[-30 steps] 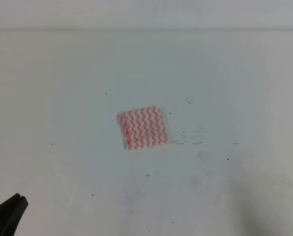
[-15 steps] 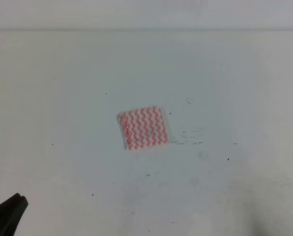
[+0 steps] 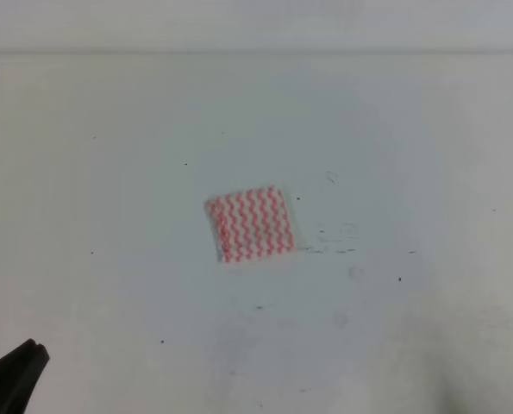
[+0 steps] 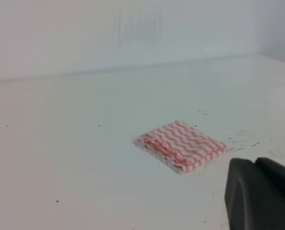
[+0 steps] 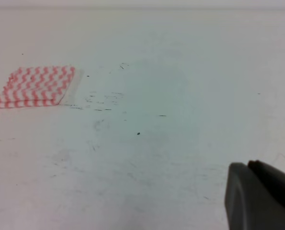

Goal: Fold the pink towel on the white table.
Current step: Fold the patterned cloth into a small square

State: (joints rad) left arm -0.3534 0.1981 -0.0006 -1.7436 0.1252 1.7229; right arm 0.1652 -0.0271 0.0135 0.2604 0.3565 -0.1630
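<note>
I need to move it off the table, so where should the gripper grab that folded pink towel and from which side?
Judging by its pose, pinch a side where the layers show. The pink towel lies as a flat folded stack on the white table, so come in low from the left gripper's side and catch all layers.

- The pink towel [image 3: 250, 224] lay folded flat on the white table [image 3: 109, 172], near the middle of the exterior high view.
- Scuff marks [image 3: 334, 241] sat on the table just right of the towel.
- The left gripper [image 3: 10, 375] was at the lower left corner, well apart from the towel.
</note>
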